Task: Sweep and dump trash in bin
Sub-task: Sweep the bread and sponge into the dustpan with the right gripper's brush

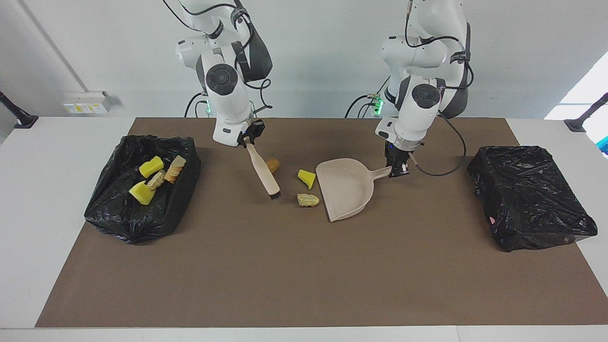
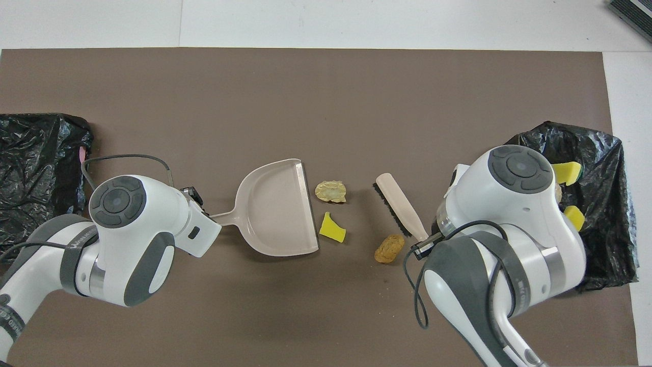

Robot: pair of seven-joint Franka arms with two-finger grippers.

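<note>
Brown mat (image 1: 304,266): trash (image 1: 308,200) between tools

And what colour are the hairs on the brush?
Black bristles on the beige brush; the overhead view shows them best.

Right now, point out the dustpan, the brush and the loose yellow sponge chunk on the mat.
dustpan (image 1: 346,189): facing view, on the bare inside of its scoop.
brush (image 1: 262,172): facing view, midway along its beige handle.
yellow sponge chunk (image 2: 332,232): overhead view, on its top face.
</note>
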